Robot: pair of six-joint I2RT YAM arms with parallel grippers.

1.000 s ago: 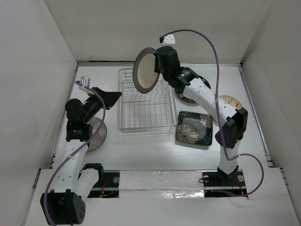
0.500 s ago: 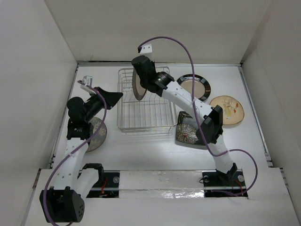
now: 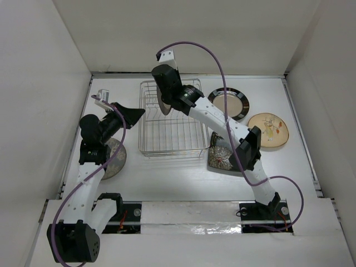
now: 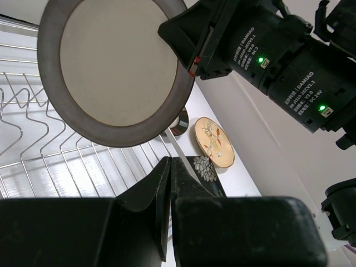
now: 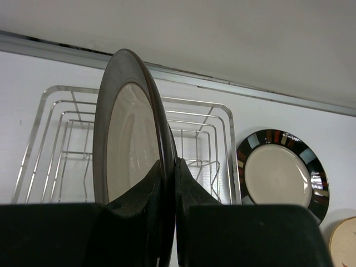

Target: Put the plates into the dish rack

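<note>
Your right gripper (image 5: 168,167) clamped on brown-rimmed plate (image 5: 125,139), held upright over dish rack (image 3: 172,151), your left gripper (image 4: 169,167) fully closed.

left arm (image 3: 83,183) and right arm (image 3: 218,119): white links, black joint housings. purple cable (image 3: 211,52) runs off each wrist. actuators (image 4: 289,61) stamped DAMIAO in white, green LEDs (image 4: 262,63) lit. left gripper (image 4: 169,178) fingers matte black.

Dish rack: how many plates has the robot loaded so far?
None yet: the silver wire dish rack looks empty. In hand: the right jaws hold a brown-rimmed cream round plate on edge over it. Left to load: striped-rim round plate, floral cream round plate, black square flowered plate, greyish round plate.
</note>
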